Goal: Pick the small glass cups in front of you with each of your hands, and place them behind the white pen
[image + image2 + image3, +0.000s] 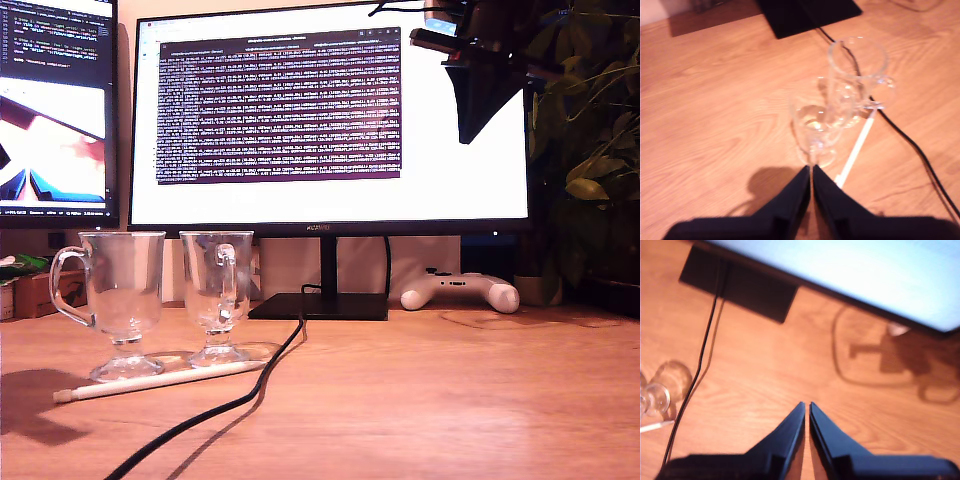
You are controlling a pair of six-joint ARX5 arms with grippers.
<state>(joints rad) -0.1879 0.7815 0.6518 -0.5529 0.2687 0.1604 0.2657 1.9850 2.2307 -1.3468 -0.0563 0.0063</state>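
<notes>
Exterior view: two small glass cups are seen standing upright side by side on the wooden desk (480, 400), the first cup (122, 300) toward that view's left and the second cup (218, 292) just beside it, with a narrow gap between them. Each is set on its round foot. The white pen (160, 381) is laid flat just in front of both feet, on the camera's side, and whether it touches them cannot be told.

From the first wrist view, both cups are found just ahead of my first gripper (811, 172), the nearer cup (818, 126) close beyond the fingertips and the farther cup (858, 75) behind it, their outlines overlapping. The pen (856, 152) is seen alongside the nearer cup's foot. The jaws of my first gripper are drawn together with only a thin slit between them, and nothing is held.

My second gripper (806, 410) is likewise narrowed to a slit and empty, hung over bare desk well apart from the cups, whose glass (657, 392) is glimpsed at the picture's edge.

A black cable (250, 390) is run past the second cup's foot toward the monitor's black base (318, 306). A white game controller (460, 291) is rested farther toward the exterior view's right
</notes>
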